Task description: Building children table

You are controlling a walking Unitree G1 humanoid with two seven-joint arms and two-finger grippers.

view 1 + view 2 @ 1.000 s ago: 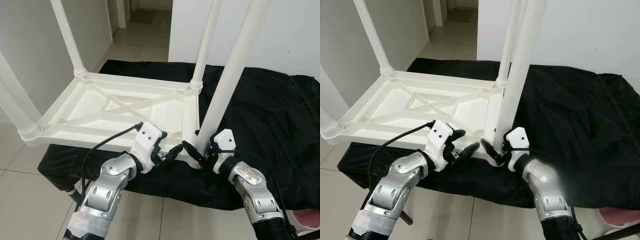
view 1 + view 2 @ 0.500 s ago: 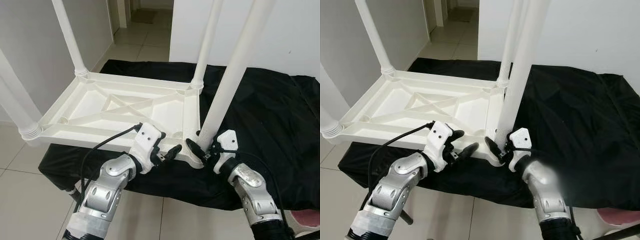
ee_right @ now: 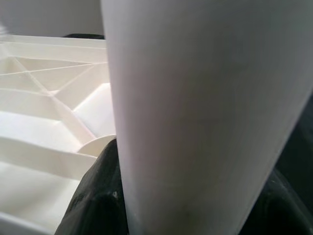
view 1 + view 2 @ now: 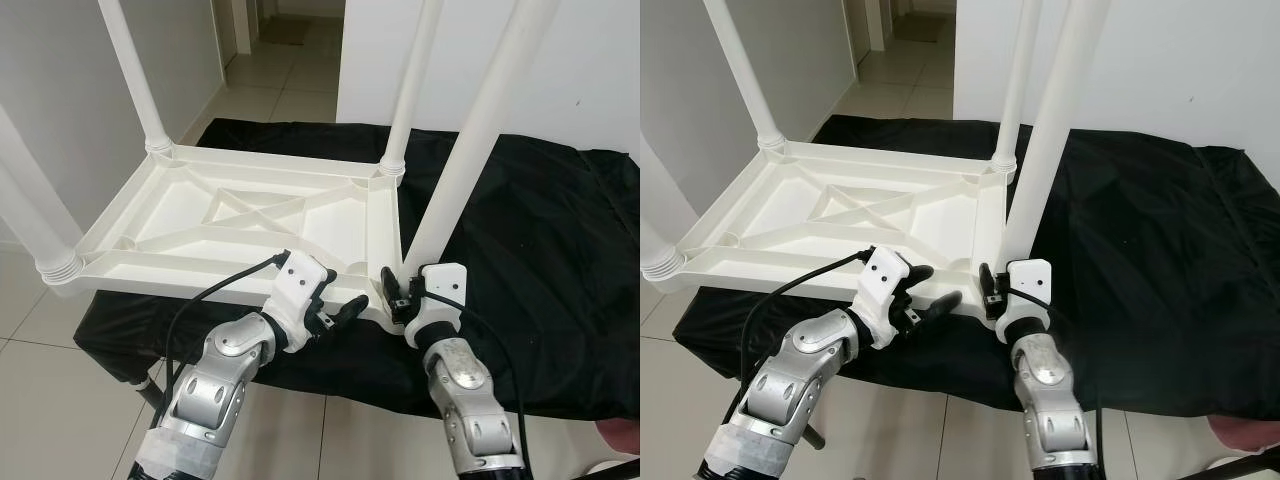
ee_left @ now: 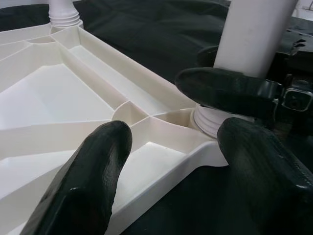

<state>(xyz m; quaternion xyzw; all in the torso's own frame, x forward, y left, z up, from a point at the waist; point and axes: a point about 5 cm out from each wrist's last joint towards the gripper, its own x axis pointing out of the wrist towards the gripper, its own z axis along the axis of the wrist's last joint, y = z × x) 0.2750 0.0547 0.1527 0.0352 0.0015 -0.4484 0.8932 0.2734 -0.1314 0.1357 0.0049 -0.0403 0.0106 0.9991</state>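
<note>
**White plastic children's table, upside down on the black cloth**

The white moulded-plastic tabletop (image 4: 240,225) lies inverted on a black, wrinkled cloth (image 4: 540,230) spread over a low support, its ribbed underside and crossed diagonal braces facing up. I count four round, smooth white plastic legs standing up from its corners: far left (image 4: 130,75), far right (image 4: 410,85), near left (image 4: 30,215), and the near right leg (image 4: 470,150), which leans a little.

My right gripper (image 4: 393,297) is clamped around the base of that near right leg, one black finger on each side of it, just above the ribbed collar at the corner socket. My left gripper (image 4: 335,305) sits at the tabletop's near edge beside that same corner, its two matte black fingers (image 5: 93,181) spread wide apart and holding nothing.

Beyond the cloth I see pale glossy floor tiles (image 4: 270,90) and white walls (image 4: 600,70).
</note>
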